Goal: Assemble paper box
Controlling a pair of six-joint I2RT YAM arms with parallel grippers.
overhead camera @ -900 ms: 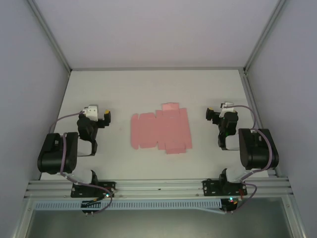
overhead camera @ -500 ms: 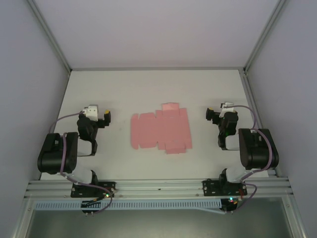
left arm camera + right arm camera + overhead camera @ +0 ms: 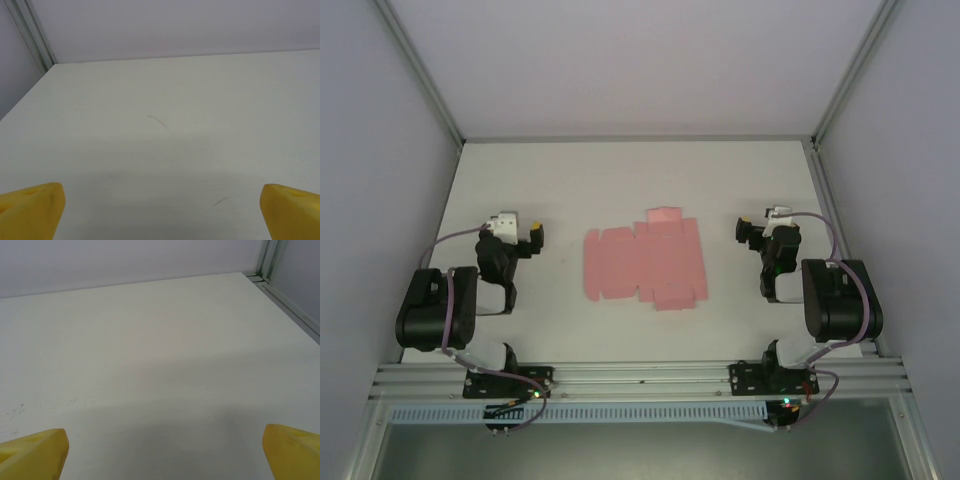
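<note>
Paper box (image 3: 644,262), pink, lying flat and open as a cut sheet in the middle of the white table (image 3: 620,180), between the two arms. No flap folded up yet, no side standing, so no step of the job done as far as can be seen; all the folding and tucking left to do. Left gripper (image 3: 533,240) well off to the sheet's left, holding nothing, yellow fingers (image 3: 31,209) wide apart over the table. Right gripper (image 3: 744,232) well off to the sheet's right, also holding nothing, fingers (image 3: 32,450) wide apart too. Same as a moment ago: sheet in the same spot, both arms in the same places, no move anywhere.
</note>
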